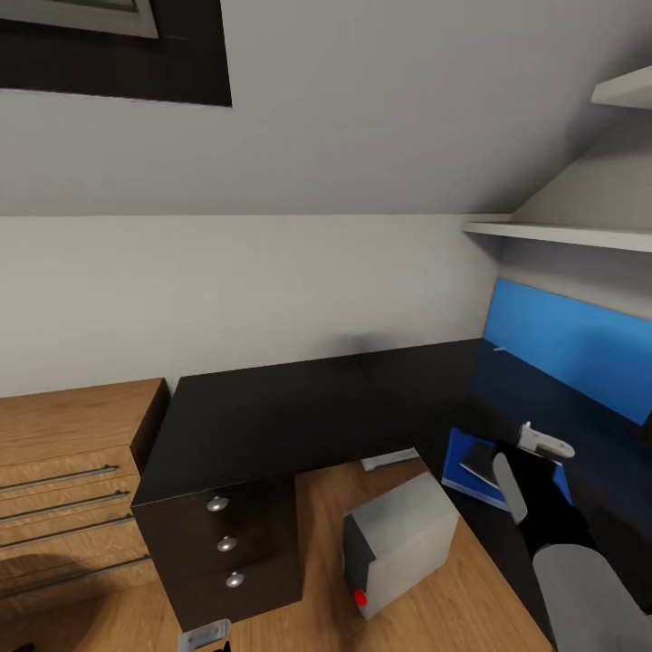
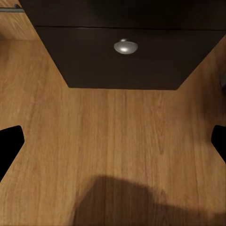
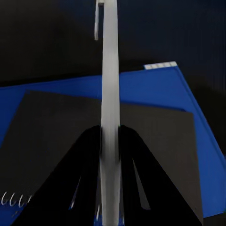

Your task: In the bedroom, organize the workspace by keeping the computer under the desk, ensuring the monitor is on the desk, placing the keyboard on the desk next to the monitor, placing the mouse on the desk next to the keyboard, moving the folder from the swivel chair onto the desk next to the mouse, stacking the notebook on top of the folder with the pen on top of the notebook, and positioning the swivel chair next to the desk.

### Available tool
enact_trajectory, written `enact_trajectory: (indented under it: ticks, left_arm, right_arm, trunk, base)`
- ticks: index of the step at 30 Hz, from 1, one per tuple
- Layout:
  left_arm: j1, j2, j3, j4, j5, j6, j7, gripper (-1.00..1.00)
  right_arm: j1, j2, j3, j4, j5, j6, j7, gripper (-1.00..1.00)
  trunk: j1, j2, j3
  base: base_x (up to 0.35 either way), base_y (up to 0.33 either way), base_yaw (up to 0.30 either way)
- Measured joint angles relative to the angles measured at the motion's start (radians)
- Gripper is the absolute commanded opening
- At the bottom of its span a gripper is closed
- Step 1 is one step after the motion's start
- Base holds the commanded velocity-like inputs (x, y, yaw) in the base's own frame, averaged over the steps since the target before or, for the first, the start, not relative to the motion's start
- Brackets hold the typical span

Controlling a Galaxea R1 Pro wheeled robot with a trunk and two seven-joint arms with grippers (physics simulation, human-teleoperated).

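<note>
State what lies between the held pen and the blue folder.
The dark spiral notebook, lying on the folder beneath the pen, per the right wrist view.

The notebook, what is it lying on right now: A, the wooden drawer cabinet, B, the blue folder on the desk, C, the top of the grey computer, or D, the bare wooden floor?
B: the dark notebook lies flat on the blue folder, which rests on the black desk.
</note>
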Motion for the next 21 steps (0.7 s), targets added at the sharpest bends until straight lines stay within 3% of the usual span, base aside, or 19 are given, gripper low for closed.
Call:
enact_trajectory:
  ticks: [4,14,21]
  left_arm:
    - [0.0,0.0,0.0,0.0,0.0,0.0,0.0,1.0]
    - [0.0,-0.001,-0.001,0.001,0.0,0.0,0.0,1.0]
    - [0.0,-0.001,-0.001,0.002,0.0,0.0,0.0,1.0]
  right_arm:
    - [-0.034,-0.021,0.0,0.091,0.0,-0.073,-0.001,-1.0]
    - [-0.06,-0.047,0.0,0.154,-0.001,-0.113,0.001,-1.0]
    - [-0.123,-0.063,0.0,0.29,-0.002,-0.164,0.011,-1.0]
  trunk:
    - [0.0,0.0,0.0]
    - [0.0,0.0,0.0]
    - [0.0,0.0,0.0]
  base:
    - [0.0,0.0,0.0]
    - [0.0,0.0,0.0]
    - [0.0,0.0,0.0]
